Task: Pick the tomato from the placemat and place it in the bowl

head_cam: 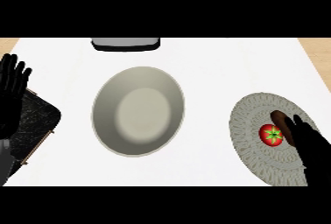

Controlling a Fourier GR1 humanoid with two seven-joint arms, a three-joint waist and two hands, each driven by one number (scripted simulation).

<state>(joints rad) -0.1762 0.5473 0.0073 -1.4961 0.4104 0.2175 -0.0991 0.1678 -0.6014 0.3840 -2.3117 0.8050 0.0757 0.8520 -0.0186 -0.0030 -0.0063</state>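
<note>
A red tomato (271, 134) with a green stem star lies on a round grey woven placemat (253, 144) at the right of the white counter. My right hand (313, 148) comes in from the lower right and rests beside the tomato on its right, fingers curving over a brown elongated item right against it. An empty beige bowl (138, 110) stands in the middle of the counter, well left of the placemat. My left hand (13, 89) shows at the left edge, open with fingers up, resting.
A dark speckled tray (35, 124) with a wooden rim lies at the left edge under my left hand. A grey-and-black appliance (125, 43) stands at the counter's back edge, behind the bowl. Bare white counter separates bowl and placemat.
</note>
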